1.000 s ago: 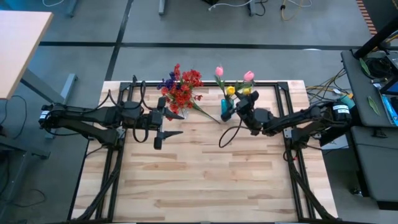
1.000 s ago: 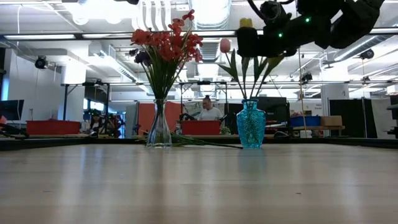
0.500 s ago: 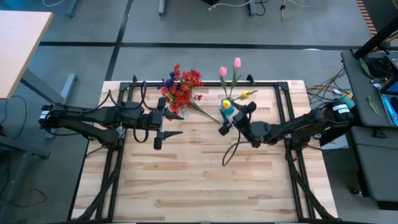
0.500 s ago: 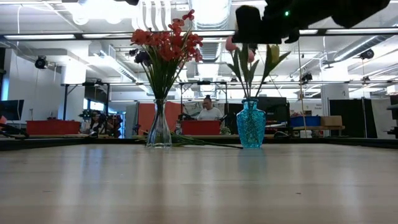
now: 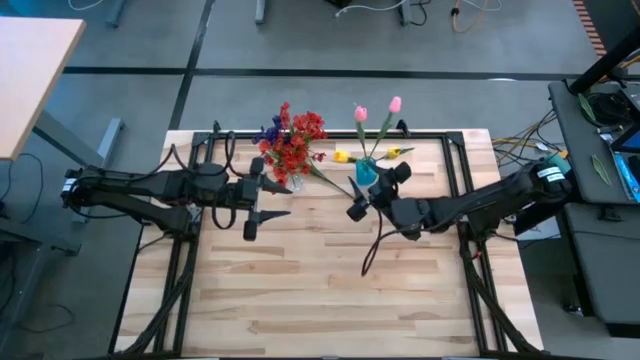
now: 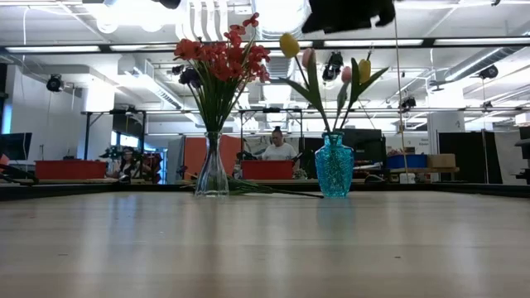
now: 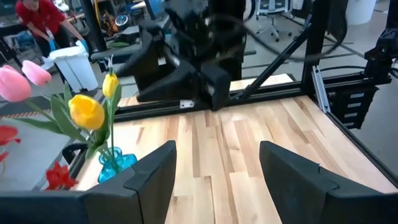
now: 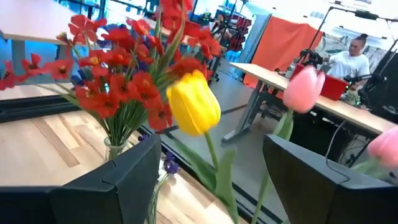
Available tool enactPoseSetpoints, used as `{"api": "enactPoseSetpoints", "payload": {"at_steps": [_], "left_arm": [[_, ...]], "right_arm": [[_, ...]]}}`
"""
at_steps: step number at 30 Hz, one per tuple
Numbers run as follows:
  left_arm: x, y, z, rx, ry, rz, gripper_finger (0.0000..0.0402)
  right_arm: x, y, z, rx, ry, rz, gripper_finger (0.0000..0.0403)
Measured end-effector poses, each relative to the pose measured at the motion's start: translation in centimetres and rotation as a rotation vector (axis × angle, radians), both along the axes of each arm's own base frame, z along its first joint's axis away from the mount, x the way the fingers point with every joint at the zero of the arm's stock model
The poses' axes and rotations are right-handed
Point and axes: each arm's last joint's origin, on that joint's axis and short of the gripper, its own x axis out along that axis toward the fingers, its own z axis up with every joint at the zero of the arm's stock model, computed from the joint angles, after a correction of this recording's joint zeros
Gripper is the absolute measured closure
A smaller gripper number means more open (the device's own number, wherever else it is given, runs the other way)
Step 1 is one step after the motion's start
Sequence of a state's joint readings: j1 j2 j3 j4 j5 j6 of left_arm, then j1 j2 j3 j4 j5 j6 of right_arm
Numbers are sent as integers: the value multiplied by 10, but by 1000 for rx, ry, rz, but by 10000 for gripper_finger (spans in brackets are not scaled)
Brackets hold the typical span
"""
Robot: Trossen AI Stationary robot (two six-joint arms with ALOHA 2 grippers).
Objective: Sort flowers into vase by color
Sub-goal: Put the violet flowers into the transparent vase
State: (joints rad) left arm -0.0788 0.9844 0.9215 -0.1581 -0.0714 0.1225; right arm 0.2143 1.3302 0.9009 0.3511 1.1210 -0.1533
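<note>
Standing in the blue vase (image 6: 334, 167): pink and yellow tulips (image 5: 375, 125); in the clear vase (image 6: 212, 170): red and purple flowers (image 5: 292, 140). Right gripper (image 5: 375, 192) just beside the blue vase, fingers spread, empty. Left gripper (image 5: 262, 197) near the clear vase, fingers apart, empty.

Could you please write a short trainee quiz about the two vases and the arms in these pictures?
1. True or false: the blue glass vase holds pink and yellow tulip buds.
2. Which vase holds the red flower clusters? A) clear glass vase B) blue glass vase
3. Fill in: the right gripper, beside the blue vase, has its jaws ____ and holds nothing.

Key: 1 true; 2 A; 3 open.
</note>
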Motion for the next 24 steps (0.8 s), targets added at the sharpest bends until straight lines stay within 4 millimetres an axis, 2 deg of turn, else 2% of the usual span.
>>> {"api": "enactPoseSetpoints", "payload": {"at_steps": [3,5,8,11,16,21,24], "left_arm": [[-3,0,0,-2,10,0,187],[-4,0,0,-5,13,1,187],[-7,1,0,-9,26,3,187],[-10,1,0,-8,35,4,187],[-14,1,-1,-6,64,4,187],[-18,1,-4,-3,100,4,187],[-19,2,-7,-2,131,4,187]], "right_arm": [[3,7,18,12,52,34,118],[5,12,30,73,88,117,113],[6,15,44,260,141,278,110],[8,18,42,444,212,410,114],[10,26,20,652,327,533,125],[9,26,-24,740,463,426,141],[6,23,-55,747,478,372,151]]}}
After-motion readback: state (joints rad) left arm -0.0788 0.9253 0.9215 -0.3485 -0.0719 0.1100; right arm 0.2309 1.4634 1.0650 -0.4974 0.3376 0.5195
